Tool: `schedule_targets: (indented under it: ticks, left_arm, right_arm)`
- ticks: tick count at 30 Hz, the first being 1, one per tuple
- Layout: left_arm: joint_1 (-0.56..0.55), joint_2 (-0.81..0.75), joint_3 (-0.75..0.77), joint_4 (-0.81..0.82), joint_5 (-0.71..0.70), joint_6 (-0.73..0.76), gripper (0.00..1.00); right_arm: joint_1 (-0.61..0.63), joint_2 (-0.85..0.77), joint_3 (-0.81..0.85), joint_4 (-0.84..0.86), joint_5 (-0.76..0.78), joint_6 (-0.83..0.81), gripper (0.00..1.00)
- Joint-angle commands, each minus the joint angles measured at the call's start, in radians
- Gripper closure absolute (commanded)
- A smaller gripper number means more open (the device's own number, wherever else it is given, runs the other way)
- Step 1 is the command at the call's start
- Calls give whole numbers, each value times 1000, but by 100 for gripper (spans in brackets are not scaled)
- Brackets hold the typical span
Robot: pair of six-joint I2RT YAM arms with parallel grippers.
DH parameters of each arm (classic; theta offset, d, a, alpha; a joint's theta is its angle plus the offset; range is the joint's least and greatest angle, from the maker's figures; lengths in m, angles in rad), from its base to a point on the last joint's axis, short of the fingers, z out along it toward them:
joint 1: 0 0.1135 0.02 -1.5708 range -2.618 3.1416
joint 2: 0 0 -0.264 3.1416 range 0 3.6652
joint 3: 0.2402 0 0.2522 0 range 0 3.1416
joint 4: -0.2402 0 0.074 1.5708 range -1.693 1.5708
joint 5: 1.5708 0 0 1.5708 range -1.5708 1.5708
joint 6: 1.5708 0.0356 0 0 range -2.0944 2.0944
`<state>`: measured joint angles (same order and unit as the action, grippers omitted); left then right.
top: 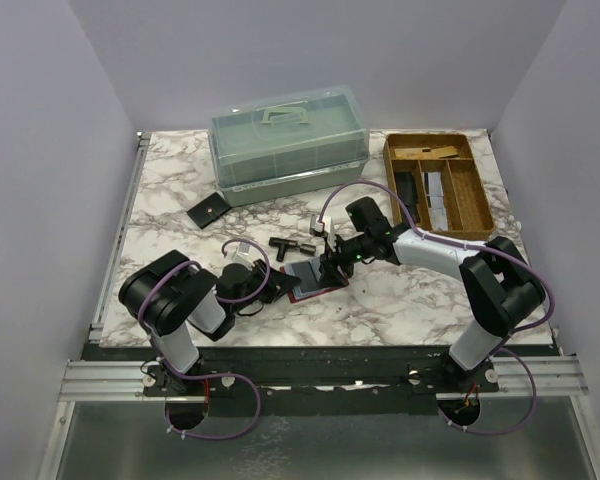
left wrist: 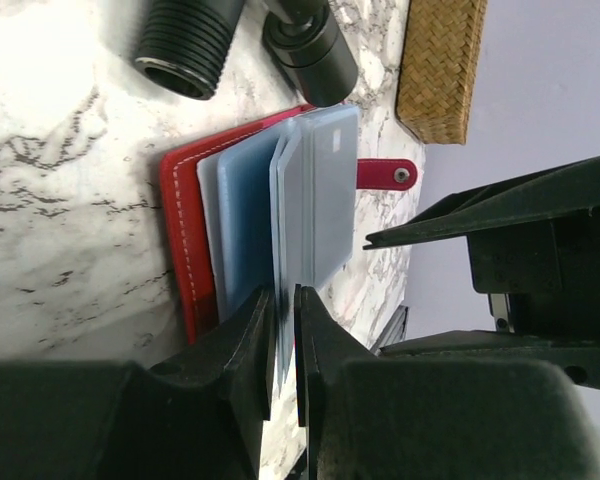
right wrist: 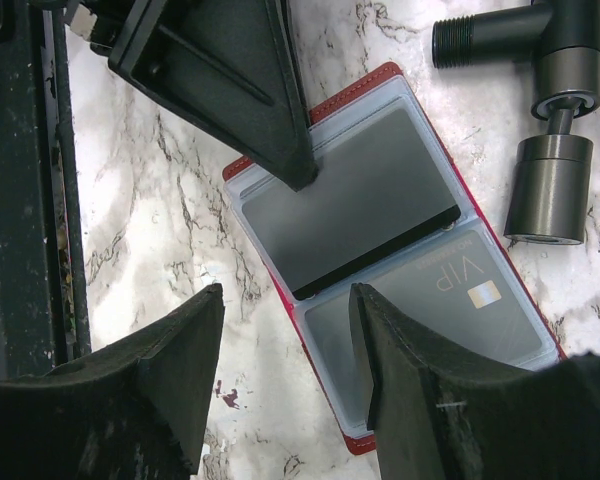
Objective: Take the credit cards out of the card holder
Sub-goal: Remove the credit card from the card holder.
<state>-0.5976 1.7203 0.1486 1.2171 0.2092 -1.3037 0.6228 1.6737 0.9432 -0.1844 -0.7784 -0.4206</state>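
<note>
From above, the open red leather card holder lay flat on the marbled desk between both arms; a clean draw would want it pinned while one card slid straight out of its sleeve. At the left wrist, the jaws of the left gripper stood clenched narrowly on the near edge of the pale blue and silvery grey glossy credit cards fanned up from the holder. At the right wrist, the jaws of the right gripper stood released, wide above the holder, grasping nothing.

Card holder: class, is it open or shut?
Open. The red card holder lies spread flat, clear sleeves exposed, a VIP card showing inside one.
</note>
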Motion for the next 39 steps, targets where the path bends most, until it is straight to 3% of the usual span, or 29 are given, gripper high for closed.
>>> schedule_targets:
  ticks: [1,39]
  left_arm:
    - [4,-46,-17,8,15,25,80]
    - [3,-70,-17,94,66,9,87]
  right_arm:
    - [7,11,21,-4,7,-8,41]
    - [6,72,68,-33,47,63,35]
